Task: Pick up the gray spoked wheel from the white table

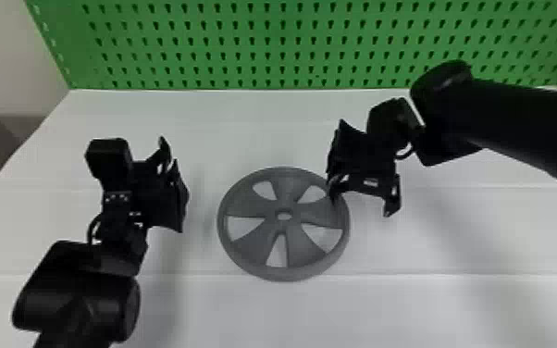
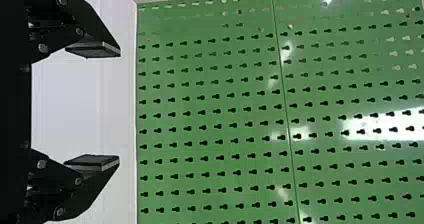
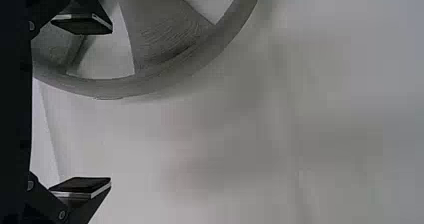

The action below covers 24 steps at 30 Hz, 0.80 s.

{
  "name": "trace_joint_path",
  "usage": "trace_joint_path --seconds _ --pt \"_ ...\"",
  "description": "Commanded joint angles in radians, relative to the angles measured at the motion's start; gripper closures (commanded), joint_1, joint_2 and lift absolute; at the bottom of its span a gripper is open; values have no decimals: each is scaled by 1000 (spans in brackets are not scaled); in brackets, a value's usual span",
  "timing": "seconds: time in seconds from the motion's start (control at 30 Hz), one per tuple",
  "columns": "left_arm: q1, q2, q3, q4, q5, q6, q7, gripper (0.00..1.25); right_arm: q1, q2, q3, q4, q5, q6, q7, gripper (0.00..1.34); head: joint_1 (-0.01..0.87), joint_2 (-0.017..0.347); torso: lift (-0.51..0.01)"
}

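The gray spoked wheel (image 1: 287,240) lies flat on the white table (image 1: 430,305), near its middle. At the wheel's upper right edge is my right gripper (image 1: 361,203), with one finger over the rim area. In the right wrist view the right gripper (image 3: 82,106) is open, one finger overlapping the wheel (image 3: 165,34) and the other over bare table. Left of the wheel, apart from it, my left gripper (image 1: 173,185) is at rest over the table. The left wrist view shows the left gripper (image 2: 92,106) open with nothing between its fingers.
A green pegboard (image 1: 282,46) stands along the table's far edge. My right arm (image 1: 513,115) reaches in from the right side, over the table. The left arm (image 1: 78,296) comes from the lower left. Beyond the table's left edge is a brown floor.
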Motion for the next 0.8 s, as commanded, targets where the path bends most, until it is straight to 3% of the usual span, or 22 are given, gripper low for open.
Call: trace_joint_path --seconds 0.0,0.43,0.77 --pt "-1 5 -3 -2 1 0 2 484 10 3 -46 -3 -5 2 -6 209 782 66 -81" --pt "0 11 -11 -5 4 -1 9 484 21 3 -43 -6 -6 -41 -6 209 782 66 -81" --pt "3 14 -6 -10 4 -1 12 484 58 5 -101 -3 -3 -32 -7 209 782 66 -81"
